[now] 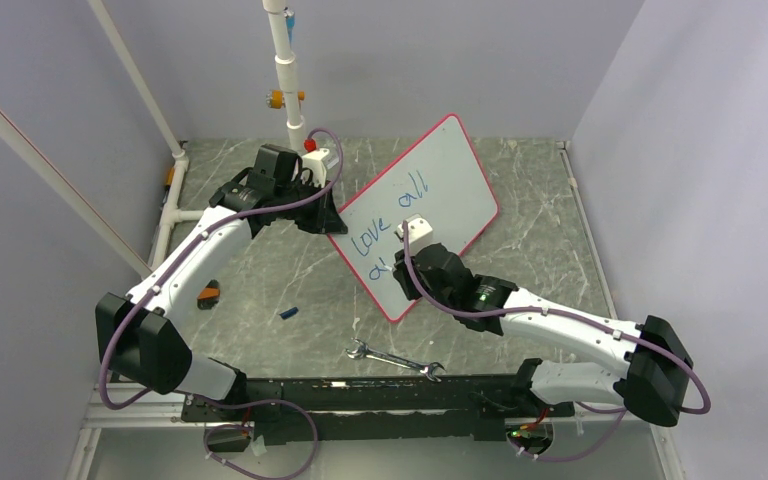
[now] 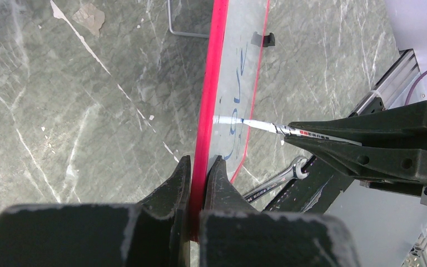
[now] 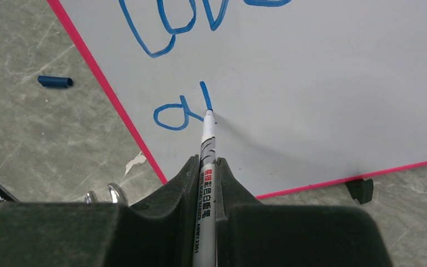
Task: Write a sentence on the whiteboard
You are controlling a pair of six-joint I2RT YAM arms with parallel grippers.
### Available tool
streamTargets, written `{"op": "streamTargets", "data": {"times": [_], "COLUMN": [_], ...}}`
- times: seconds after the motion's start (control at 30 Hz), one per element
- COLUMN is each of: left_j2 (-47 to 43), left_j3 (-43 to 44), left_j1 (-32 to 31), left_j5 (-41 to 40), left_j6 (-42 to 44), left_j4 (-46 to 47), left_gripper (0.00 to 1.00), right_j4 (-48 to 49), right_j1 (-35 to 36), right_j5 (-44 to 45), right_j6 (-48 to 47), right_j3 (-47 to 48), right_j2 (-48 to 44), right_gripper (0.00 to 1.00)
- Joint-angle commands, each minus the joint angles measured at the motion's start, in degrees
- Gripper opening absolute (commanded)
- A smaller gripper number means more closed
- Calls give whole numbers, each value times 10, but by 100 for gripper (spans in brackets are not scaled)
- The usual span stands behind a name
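The whiteboard is seen at the centre of the top view, turned diagonally on the grey marbled table, its red-pink rim pinched at the left edge by the left gripper, whose fingers are closed tight on either side of the rim. In blue, "love all" is read on the upper line of the sentence, and below it only an "a" and one short stroke are found. The right gripper is clamped on a white marker, and the blue tip is pressed to the board at the foot of that stroke, just right of the "a", in the middle of the right wrist view. A blue cap is spotted on the table at the left of that frame, off the board's rim. A small black foot is glimpsed under the rim at lower right. A wrench is laid near the bottom centre of the top view, between the board's lower corner and the arm bases
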Motion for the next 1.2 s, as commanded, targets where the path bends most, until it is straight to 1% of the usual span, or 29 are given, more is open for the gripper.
{"op": "streamTargets", "data": {"times": [0.0,0.43,1.17], "left_j2": [20,20,24], "left_j3": [-12,-12,-11], "left_j1": [10,10,10], "left_j5": [-235,-235,-236], "left_j6": [87,88,89], "left_j4": [-69,-70,-71], "left_gripper": [0,0,0], "right_j4": [-10,-9,0], "right_j1": [-2,-3,-19], "right_j5": [-1,20,16], "right_j6": [2,-21,-46], "right_j3": [7,57,93], "right_j2": [3,34,49], "right_gripper": [0,0,0]}}
